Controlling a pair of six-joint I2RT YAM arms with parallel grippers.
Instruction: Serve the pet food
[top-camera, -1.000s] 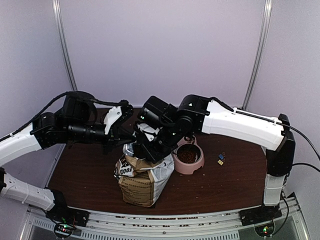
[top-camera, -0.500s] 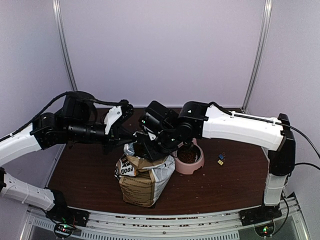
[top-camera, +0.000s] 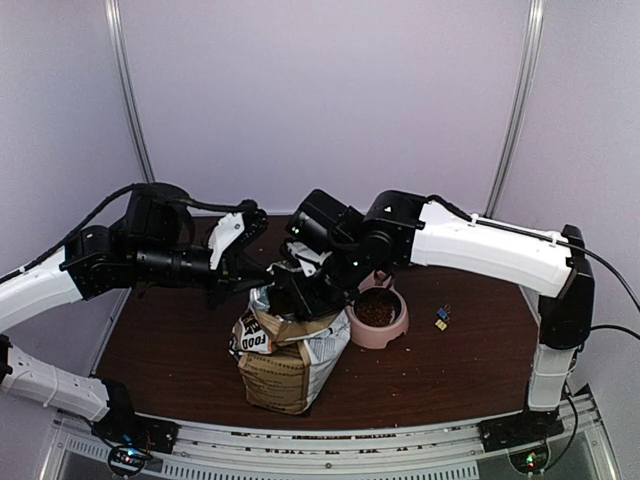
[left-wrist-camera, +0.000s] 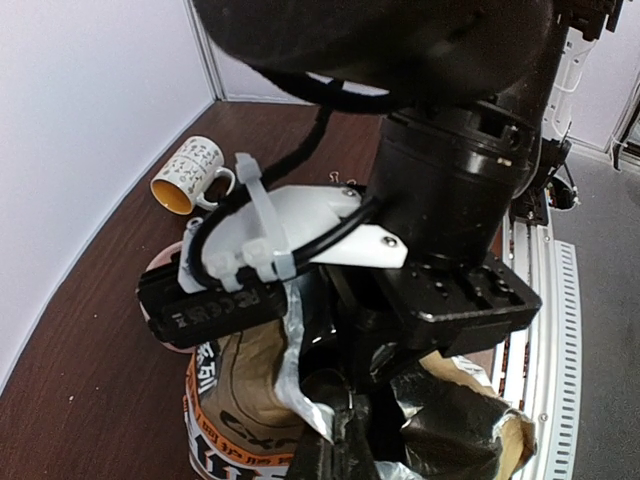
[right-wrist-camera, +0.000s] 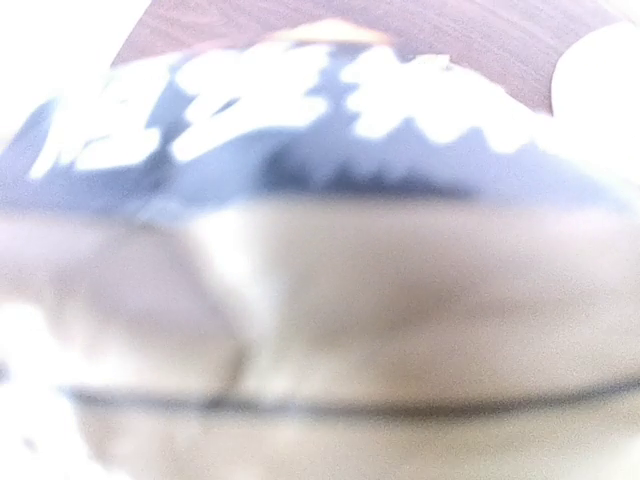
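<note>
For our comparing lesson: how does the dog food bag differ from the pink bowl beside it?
The bag is printed brown and white; the bowl is plain pink. The bag stands tall and crumpled; the bowl sits low and round. The bag's contents are hidden in the top view; the bowl's kibble shows. Both rest on the table, open at the top.

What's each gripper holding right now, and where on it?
Left gripper pinches the bag by its open top rim; right gripper cannot be told.
</note>
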